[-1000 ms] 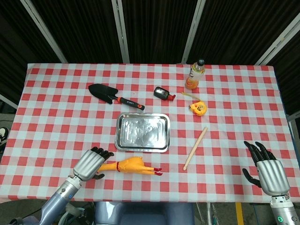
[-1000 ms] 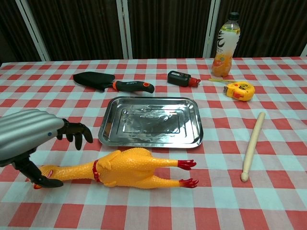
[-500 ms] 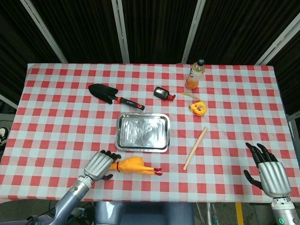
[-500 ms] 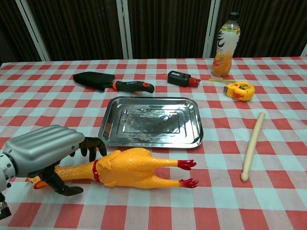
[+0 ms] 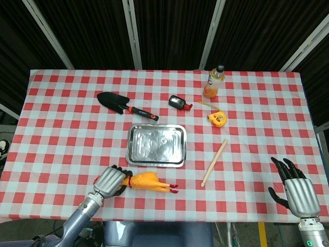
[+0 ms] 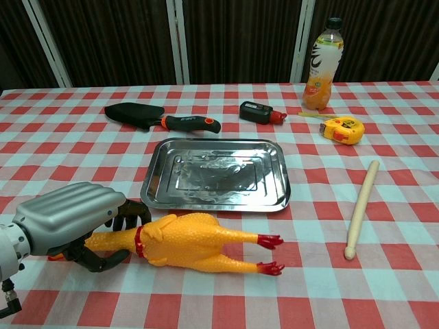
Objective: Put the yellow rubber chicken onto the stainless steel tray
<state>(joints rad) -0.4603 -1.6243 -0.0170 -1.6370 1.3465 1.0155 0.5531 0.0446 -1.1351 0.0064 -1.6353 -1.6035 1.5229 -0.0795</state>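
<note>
The yellow rubber chicken lies on the checked cloth just in front of the stainless steel tray, head to the left, red feet to the right. My left hand is at its head end, with the fingers curled over the neck and the thumb under it. The chicken's head is hidden behind the hand. The tray has nothing in it. Only the head view shows my right hand, which hangs at the table's near right corner with fingers apart, holding nothing.
Behind the tray lie a black trowel and a small black device. An orange drink bottle and a yellow tape measure stand at the back right. A wooden stick lies right of the tray.
My left hand has moved right onto the chicken's neck and closed around it. The chicken's body has shifted and tilted slightly. My right hand has drifted a little nearer.
</note>
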